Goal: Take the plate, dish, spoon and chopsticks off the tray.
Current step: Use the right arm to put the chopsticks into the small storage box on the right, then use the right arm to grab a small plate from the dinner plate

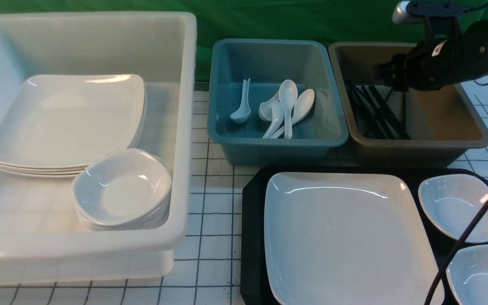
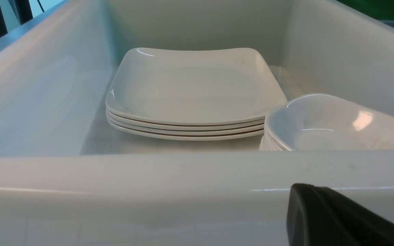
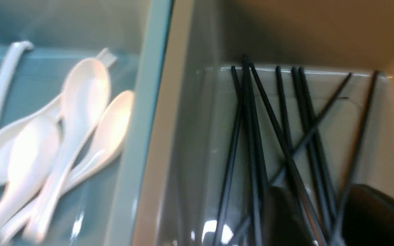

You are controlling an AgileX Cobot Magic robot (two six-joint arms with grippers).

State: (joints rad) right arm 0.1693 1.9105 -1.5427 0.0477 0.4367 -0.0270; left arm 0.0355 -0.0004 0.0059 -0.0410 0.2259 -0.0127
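Showing right fingers (image 3: 378, 215) spread apart over the brown tub (image 1: 439, 118), wider than any stick, judged a letting-go pose; chopsticks (image 3: 286, 143) loose and crossed on its floor, some running between the fingers. Spoons (image 1: 288, 106) sorted by kind into the blue tub (image 1: 269, 59) alongside, none visible on the tray (image 1: 252, 237). Left fingers (image 2: 337, 218) pressed together, parked just outside the white tub (image 2: 149, 171) of stacked plates (image 2: 190, 92), apparently idle. Remaining on the tray: the plate (image 1: 345, 237) and small dishes (image 1: 460, 207), flat and bare, judged next for clearing.
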